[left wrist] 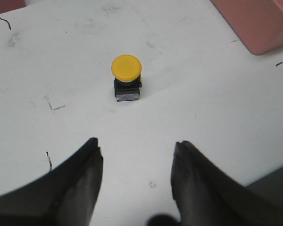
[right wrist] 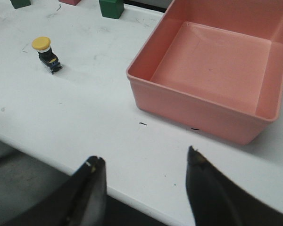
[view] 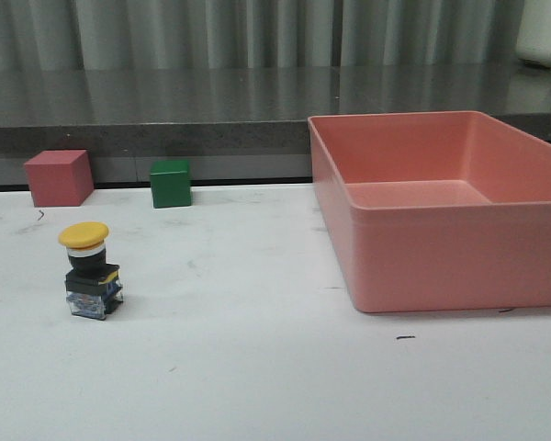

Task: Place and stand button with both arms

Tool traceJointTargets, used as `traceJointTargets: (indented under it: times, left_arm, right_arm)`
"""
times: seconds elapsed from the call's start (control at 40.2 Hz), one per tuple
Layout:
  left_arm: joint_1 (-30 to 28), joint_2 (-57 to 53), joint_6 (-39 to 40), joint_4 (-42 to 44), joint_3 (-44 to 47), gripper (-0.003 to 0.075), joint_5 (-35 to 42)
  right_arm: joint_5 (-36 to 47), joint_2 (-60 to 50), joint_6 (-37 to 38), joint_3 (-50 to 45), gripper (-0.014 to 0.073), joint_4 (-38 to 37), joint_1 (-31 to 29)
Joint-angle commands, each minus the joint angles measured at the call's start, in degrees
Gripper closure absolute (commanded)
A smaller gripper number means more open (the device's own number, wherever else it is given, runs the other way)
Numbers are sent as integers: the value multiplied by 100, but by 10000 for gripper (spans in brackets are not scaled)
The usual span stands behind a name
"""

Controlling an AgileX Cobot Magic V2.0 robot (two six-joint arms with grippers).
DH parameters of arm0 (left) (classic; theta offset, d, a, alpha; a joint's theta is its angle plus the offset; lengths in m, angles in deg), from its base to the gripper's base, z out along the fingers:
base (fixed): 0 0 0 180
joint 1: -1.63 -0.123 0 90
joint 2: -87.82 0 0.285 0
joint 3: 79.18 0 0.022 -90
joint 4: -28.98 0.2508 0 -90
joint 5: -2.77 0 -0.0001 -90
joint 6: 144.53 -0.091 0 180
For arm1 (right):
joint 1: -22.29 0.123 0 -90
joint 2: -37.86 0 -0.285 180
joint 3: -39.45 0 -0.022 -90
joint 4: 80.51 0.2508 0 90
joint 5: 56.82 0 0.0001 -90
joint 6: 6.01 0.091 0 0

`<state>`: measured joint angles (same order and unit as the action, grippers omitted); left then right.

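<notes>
Button [view: 90, 271] stands upright on desk [view: 257, 367], yellow cap up, well apart from pink bin [view: 441, 216]. Left hand [left wrist: 137, 162] & right hand [right wrist: 144, 181] both spread apart, holding nothing.

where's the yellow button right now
In the front view the button stands upright on the white table, on the robot's left side, nearer the camera than the pink cube and green cube.

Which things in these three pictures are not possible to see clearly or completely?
- Button base: lettering and terminals too small in every view.
- Pink bin: right end cut off by the front view's edge.
- Pink cube: cropped to a corner in the left wrist view.
- Left gripper and right gripper: only fingertips show; arms absent from the front view.
</notes>
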<state>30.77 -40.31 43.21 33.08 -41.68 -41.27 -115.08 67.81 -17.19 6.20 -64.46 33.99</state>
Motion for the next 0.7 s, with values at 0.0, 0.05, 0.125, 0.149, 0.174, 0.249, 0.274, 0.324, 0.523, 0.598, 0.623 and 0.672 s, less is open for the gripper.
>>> traceJointTargets:
  times: [0.0, 0.05, 0.125, 0.149, 0.174, 0.249, 0.274, 0.324, 0.523, 0.598, 0.623, 0.672]
  left_arm:
    - [28, -25, 73, 14, -213, 512, 305]
    - [28, -25, 73, 14, -213, 557, 305]
    - [28, -25, 73, 14, -213, 618, 305]
    - [28, -25, 73, 14, -213, 633, 305]
    - [28, -25, 73, 14, -213, 647, 315]
    - [28, -25, 73, 14, -213, 692, 316]
    - [28, -25, 73, 14, -213, 706, 316]
    - [28, -25, 73, 14, -213, 730, 316]
    - [28, -25, 73, 14, -213, 741, 316]
    - [28, -25, 73, 14, -213, 741, 316]
    - [28, -25, 73, 14, -213, 740, 316]
    - [72, -28, 73, 14, -213, 741, 316]
  right_arm:
    - [438, 58, -5, 126, 340, 86, -32]
    - [438, 58, -5, 126, 452, 86, -32]
    - [438, 58, -5, 126, 578, 86, -32]
    - [438, 58, -5, 126, 610, 86, -32]
    - [438, 58, -5, 126, 648, 86, -32]
    - [438, 58, -5, 126, 658, 86, -32]
    - [438, 58, -5, 126, 663, 86, -32]
    - [438, 58, -5, 126, 662, 86, -32]
    - [438, 58, -5, 126, 662, 86, -32]
    - [438, 58, -5, 126, 662, 86, -32]
    - [438, 58, -5, 126, 662, 86, -32]
    - [438, 58, -5, 126, 662, 86, -32]
